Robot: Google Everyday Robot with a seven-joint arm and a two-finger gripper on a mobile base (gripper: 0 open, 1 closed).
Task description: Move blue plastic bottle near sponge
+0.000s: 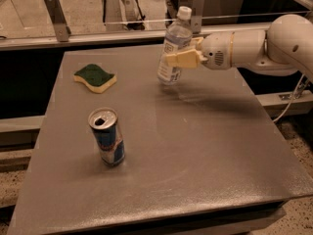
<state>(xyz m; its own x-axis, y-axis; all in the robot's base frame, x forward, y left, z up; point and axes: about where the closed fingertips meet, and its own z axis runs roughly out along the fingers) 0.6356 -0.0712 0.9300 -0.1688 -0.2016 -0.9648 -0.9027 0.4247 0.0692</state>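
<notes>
The gripper (pixel 177 53) is located over the far-centre area of the grey table (pixel 210 151), at the end of a white arm (pixel 254 48) that enters from the right side of the camera view and runs roughly level above the surface. The cream-coloured fingers (pixel 182 59) are closed on the blue plastic bottle (pixel 172 43), clamping it across the labelled middle section; one finger lies across the front of the bottle and the other is mostly hidden behind it. The bottle is tilted, with its white cap (pixel 184 12) leaning towards the right and its base towards the left. The base is close to the table surface; whether it touches the surface cannot be determined. The sponge (pixel 95 77) lies flat on the far-left area of the table, green side up over a pale yellow base, to the left of the bottle with a strip of bare table between the two. A blue-and-silver drink can (pixel 107 137) stands upright on the near-left area of the table, with its top opened, nearer the camera than the sponge and well apart from both the bottle and the gripper. A pale rail (pixel 98 35) runs along the far side of the table, behind the bottle and the sponge
</notes>
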